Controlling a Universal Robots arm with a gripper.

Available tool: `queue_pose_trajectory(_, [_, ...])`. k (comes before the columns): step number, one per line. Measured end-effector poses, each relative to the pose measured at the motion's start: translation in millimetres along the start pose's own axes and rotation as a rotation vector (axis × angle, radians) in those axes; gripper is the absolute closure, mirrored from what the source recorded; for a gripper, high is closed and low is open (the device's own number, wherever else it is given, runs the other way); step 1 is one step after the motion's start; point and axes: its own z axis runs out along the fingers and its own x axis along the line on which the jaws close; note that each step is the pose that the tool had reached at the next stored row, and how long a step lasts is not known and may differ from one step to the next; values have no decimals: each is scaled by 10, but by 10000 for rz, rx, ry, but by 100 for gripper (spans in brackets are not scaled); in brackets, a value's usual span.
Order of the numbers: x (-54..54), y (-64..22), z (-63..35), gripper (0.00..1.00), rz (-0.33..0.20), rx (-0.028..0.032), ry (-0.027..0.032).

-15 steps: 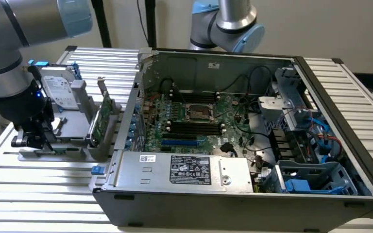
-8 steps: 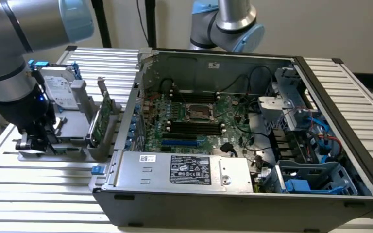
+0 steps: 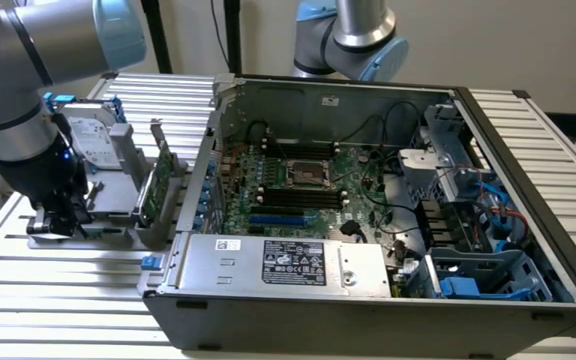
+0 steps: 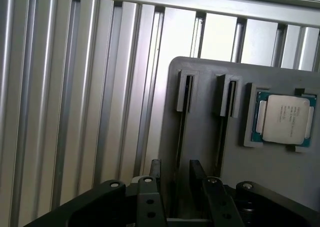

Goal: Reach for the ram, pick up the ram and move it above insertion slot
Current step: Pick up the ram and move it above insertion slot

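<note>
The tool (image 4: 175,169) hangs just above the grey holder (image 4: 202,132), fingers (image 4: 155,169) partly spread and gripping nothing, either side of the holder's slot where the ram (image 4: 181,132) apparently stands edge-on, with a processor chip (image 4: 282,118) farther along the holder.

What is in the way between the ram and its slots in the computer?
In the exterior view, the upright green card and the case wall stand between the gripper at the ram and the slots. Nothing visible covers the slots from above.
</note>
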Motion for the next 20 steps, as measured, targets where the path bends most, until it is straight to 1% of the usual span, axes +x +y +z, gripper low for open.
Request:
queue_pose_trajectory(5, [-19,-3,35,64,152,0,-3])
queue_pose_trajectory(13, [-27,-4,68,64,198,1,-5])
queue_pose_trajectory(14, [-28,-4,73,66,201,0,-4])
queue_pose_trajectory(17, [-28,-3,78,84,221,-4,-1])
queue_pose_trajectory(19, [-28,-4,79,84,245,-3,-4])
queue_pose_trajectory(20, [-29,-4,80,87,263,-2,-5])
